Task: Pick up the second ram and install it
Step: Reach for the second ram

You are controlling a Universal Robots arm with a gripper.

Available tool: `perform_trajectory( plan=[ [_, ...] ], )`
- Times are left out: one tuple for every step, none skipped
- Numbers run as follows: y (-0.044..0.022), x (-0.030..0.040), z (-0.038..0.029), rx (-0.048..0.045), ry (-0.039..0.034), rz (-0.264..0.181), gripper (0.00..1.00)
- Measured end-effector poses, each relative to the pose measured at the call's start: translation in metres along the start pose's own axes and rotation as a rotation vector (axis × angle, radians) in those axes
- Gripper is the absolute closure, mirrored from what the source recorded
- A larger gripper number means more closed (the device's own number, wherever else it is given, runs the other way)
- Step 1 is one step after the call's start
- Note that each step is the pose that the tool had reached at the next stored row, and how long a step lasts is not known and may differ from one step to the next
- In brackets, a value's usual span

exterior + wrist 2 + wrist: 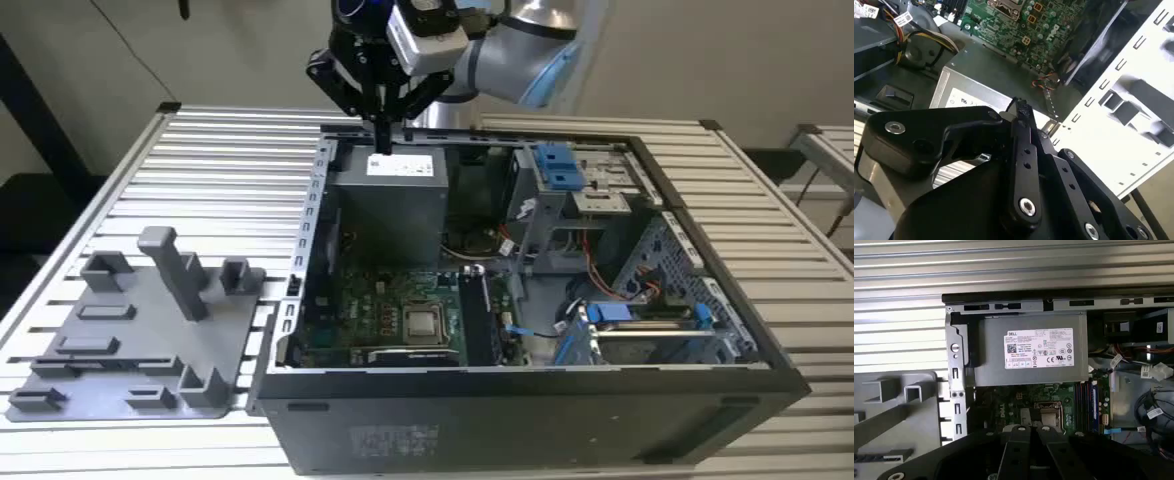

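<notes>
My gripper (384, 146) hangs over the back of the open computer case (315, 250), just above the grey power-supply box (387, 200). Its two black fingers are pressed together with nothing between them, as both wrist views show (1021, 107) (1029, 430). On the grey holder plate (134, 330), at the exterior view's left, a thin dark strip (118, 361) lies along a slot. It may be the second ram, though I cannot tell for sure. The motherboard (400, 320) lies below the power supply, with dark memory slots (477, 318) (1087, 405) beside the processor socket.
Tall grey posts (171, 270) stand on the holder plate. Blue drive brackets (561, 165) and loose cables (587, 290) crowd the case at the exterior view's right. The case walls rise around the motherboard. A ribbed metal table (200, 160) carries everything.
</notes>
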State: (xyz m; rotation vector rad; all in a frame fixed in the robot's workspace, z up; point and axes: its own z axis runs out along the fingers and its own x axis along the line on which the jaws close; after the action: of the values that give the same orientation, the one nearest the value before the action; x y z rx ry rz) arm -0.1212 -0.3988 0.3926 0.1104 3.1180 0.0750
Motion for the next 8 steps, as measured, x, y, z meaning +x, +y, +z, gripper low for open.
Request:
perform_trajectory(
  plan=[
    [0.0, 0.0, 0.0, 0.0, 0.0, 0.0, 0.89],
    [0.0, 0.0, 0.0, -0.0001, 0.0, 0.0, 0.89],
    [0.0, 0.0, 0.0, 0.0, 0.0, 0.0, 0.89],
    [0.0, 0.0, 0.0, 0.0, 0.0, 0.0, 0.89],
    [0.0, 0.0, 0.0, 0.0, 0.0, 0.0, 0.89],
    [0.0, 0.0, 0.0, 0.0, 0.0, 0.0, 0.89],
    [0.0, 0.0, 0.0, -0.0001, 0.0, 0.0, 0.89],
    [0.0, 0.0, 0.0, 0.0, 0.0, 0.0, 0.89]
  ],
)
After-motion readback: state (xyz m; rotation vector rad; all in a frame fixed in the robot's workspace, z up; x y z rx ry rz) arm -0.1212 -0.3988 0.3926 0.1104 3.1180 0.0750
